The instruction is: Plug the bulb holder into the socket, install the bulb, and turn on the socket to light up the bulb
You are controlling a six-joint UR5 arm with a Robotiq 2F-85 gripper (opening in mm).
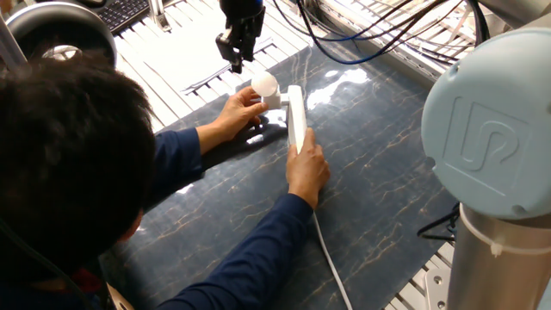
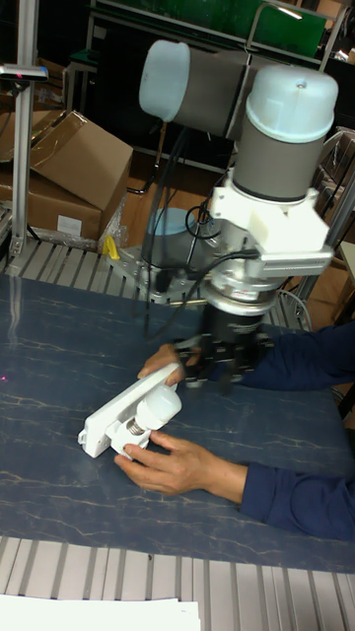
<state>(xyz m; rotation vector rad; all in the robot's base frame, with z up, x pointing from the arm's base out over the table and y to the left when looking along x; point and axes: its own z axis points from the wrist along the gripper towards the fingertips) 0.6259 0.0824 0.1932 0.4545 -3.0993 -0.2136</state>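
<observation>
We are in a robotics lab or workshop. The tabletop (image 1: 379, 172) is a dark marbled mat laid over ribbed aluminium framing (image 1: 172, 60), the sort used for test rigs. A grey industrial arm (image 2: 266, 148) stands on it, with bundles of black and blue cables (image 1: 370, 30) running loose behind. We see a keyboard (image 1: 120, 13) at the far edge in the fixed view. In the tall fixed view, cardboard boxes (image 2: 69, 168) sit on the floor behind the tabletop, beside metal shelving (image 2: 197, 30) in a dim back area.
</observation>
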